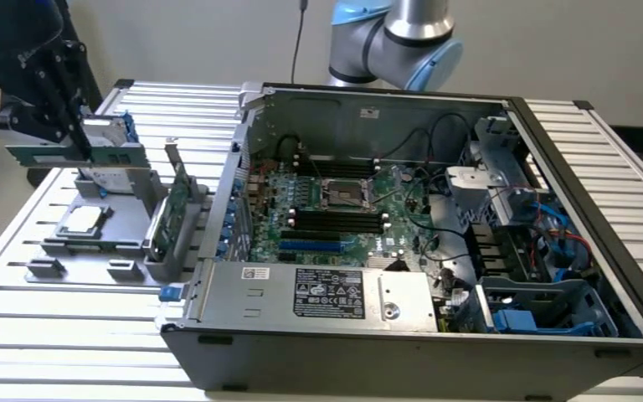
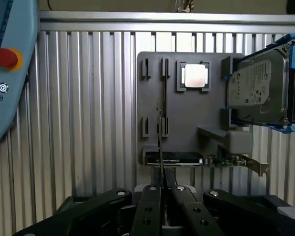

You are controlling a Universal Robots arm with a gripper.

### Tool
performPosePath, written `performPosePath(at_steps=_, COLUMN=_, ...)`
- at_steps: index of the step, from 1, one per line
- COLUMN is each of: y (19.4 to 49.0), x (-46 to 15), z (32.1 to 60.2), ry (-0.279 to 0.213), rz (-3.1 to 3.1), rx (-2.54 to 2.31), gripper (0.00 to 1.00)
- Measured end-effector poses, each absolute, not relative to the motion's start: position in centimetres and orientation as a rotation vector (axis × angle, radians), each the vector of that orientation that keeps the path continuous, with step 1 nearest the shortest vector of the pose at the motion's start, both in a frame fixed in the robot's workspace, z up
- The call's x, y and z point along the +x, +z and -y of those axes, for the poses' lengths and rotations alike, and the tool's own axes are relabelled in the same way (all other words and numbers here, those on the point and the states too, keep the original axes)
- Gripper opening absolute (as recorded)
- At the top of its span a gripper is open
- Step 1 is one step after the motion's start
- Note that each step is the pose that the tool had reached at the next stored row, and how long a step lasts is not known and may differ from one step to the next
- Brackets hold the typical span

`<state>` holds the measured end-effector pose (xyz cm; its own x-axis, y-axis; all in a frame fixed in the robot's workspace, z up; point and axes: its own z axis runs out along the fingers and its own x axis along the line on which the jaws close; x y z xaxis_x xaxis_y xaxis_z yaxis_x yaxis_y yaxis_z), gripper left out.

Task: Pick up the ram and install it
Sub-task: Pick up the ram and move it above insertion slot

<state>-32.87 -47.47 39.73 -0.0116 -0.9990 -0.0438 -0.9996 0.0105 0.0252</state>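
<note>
While it hovers, end effector (image 1: 79,141) grips ram (image 1: 110,156).

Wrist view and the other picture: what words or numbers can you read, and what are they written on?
"UNIVERS": on the light blue plastic casing, below its round red button; the rest is cut off.
Label on the silver hard drive in blue rails: too small to read.
Black sticker on the grey metal box in the computer case: too small to read.
White sticker on the same box: too small to read.
</note>
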Motion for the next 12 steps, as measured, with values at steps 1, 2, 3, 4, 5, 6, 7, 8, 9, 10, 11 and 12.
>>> performPosePath(at_steps=1, y=39.8, x=-32.5, z=47.5, ry=0.079, rz=-2.22, rx=-2.2, gripper=0.13)
performPosePath(at_steps=2, y=39.8, x=-32.1, z=47.5, ry=0.081, rz=-2.217, rx=-2.201, gripper=0.13)
performPosePath(at_steps=3, y=39.8, x=-31.7, z=47.5, ry=0.084, rz=-2.215, rx=-2.201, gripper=0.13)
performPosePath(at_steps=4, y=39.8, x=-31.2, z=47.5, ry=0.087, rz=-2.212, rx=-2.201, gripper=0.13)
performPosePath(at_steps=5, y=39.8, x=-30.8, z=47.5, ry=0.089, rz=-2.21, rx=-2.2, gripper=0.13)
performPosePath(at_steps=6, y=39.8, x=-30.3, z=47.5, ry=0.091, rz=-2.209, rx=-2.2, gripper=0.13)
performPosePath(at_steps=7, y=39.8, x=-29.9, z=47.5, ry=0.094, rz=-2.207, rx=-2.199, gripper=0.13)
performPosePath(at_steps=8, y=39.8, x=-29.4, z=47.5, ry=0.096, rz=-2.206, rx=-2.198, gripper=0.13)
performPosePath(at_steps=9, y=39.8, x=-29.0, z=47.5, ry=0.097, rz=-2.205, rx=-2.198, gripper=0.13)
performPosePath(at_steps=10, y=39.8, x=-28.5, z=47.5, ry=0.099, rz=-2.204, rx=-2.197, gripper=0.13)
performPosePath(at_steps=11, y=39.8, x=-28.0, z=47.5, ry=0.101, rz=-2.202, rx=-2.197, gripper=0.13)
performPosePath(at_steps=12, y=39.8, x=-27.6, z=47.5, ry=0.102, rz=-2.202, rx=-2.196, gripper=0.13)
